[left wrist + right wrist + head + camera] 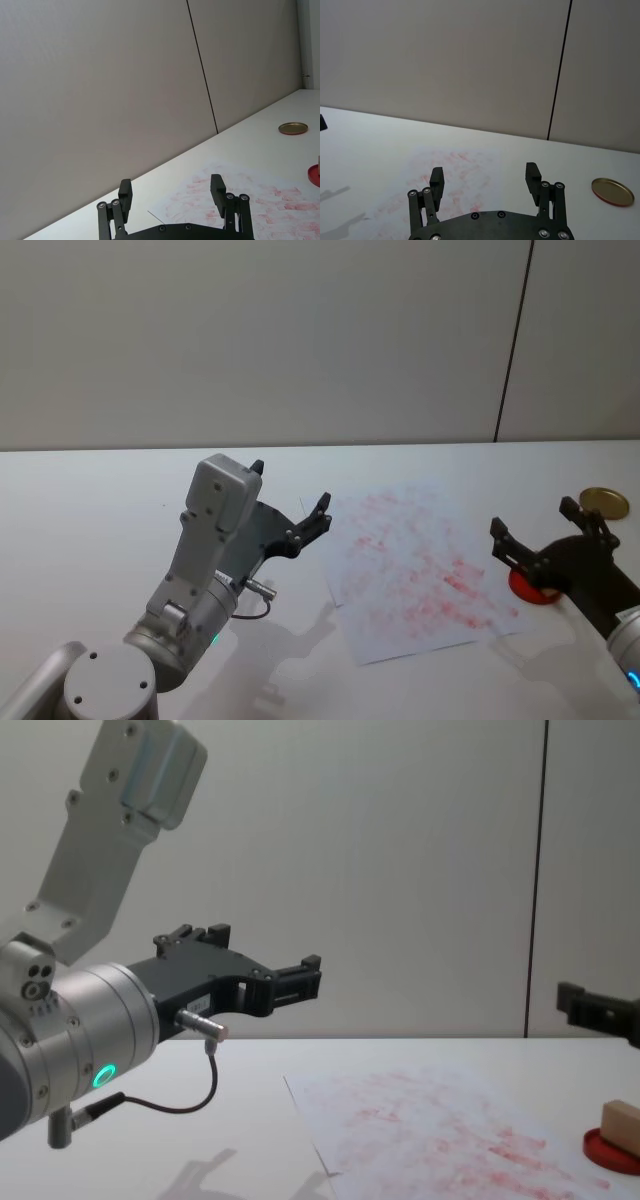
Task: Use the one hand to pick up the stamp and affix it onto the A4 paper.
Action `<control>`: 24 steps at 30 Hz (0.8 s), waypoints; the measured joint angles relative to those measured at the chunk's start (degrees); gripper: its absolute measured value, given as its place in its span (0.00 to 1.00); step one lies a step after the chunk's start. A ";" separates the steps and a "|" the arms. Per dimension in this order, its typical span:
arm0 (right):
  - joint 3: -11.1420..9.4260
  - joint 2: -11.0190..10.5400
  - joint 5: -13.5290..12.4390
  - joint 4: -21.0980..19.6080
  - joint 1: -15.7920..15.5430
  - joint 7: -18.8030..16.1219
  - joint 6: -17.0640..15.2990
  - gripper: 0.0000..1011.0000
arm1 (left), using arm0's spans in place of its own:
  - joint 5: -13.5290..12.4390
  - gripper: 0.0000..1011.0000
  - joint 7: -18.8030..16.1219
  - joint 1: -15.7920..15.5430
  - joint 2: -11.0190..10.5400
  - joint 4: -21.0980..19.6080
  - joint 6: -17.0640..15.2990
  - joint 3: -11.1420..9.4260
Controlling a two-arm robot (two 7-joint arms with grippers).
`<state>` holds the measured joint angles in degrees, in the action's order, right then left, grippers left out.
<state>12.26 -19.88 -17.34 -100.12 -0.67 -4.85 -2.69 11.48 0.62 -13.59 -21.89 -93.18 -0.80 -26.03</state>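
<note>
The left gripper (290, 485) hangs above the worktop (100, 500) with its fingers apart, just left of the paper (420, 570). The right gripper (533, 518), also spread, hovers by the red ink pad (598, 1151), where the stamp (622, 1123) sits.

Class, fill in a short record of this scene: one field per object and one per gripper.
A4 paper: lying flat, smudged red
ink pad: red, right of the paper
stamp: tan block resting on the ink pad
right gripper: open, raised near the ink pad
left gripper: open, raised left of the paper
gold lid: beyond the ink pad
</note>
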 joint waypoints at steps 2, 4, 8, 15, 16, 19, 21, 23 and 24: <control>-0.32 -0.31 -0.47 0.60 0.13 -0.59 -0.38 0.99 | 0.00 0.98 0.00 0.00 0.00 0.00 0.00 0.00; -0.56 -0.56 -0.71 1.11 0.23 -0.96 -0.58 0.99 | 0.00 0.98 0.01 0.00 0.00 0.00 0.00 0.00; -1.17 -1.22 -1.46 2.41 0.57 -2.23 -1.16 0.99 | 0.00 0.98 0.00 0.00 0.00 0.00 0.00 0.00; -2.17 -2.27 -2.38 5.08 1.40 -4.83 -2.01 0.99 | 0.00 0.98 0.00 0.00 0.00 0.00 0.00 0.00; -2.24 -2.34 -2.43 5.32 1.48 -5.02 -2.09 0.99 | 0.00 0.98 0.00 0.00 0.00 0.00 0.00 0.00; -2.50 -2.62 -2.60 6.40 1.91 -5.96 -2.50 0.99 | 0.00 0.98 0.00 0.00 0.00 0.00 0.00 0.00; -2.62 -2.71 -2.65 6.95 2.14 -6.39 -2.68 0.99 | 0.00 0.98 0.00 0.00 0.00 0.00 0.00 0.00; -2.74 -2.82 -2.68 7.86 2.54 -7.15 -2.97 0.99 | 0.00 0.98 0.00 0.00 0.00 0.00 0.00 0.00; -2.75 -2.83 -2.68 8.03 2.62 -7.35 -3.04 0.99 | 0.00 0.98 0.00 0.00 0.00 0.00 0.00 0.00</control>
<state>9.51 -22.72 -20.03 -92.09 1.95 -12.20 -5.73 11.48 0.63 -13.59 -21.89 -93.18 -0.80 -26.03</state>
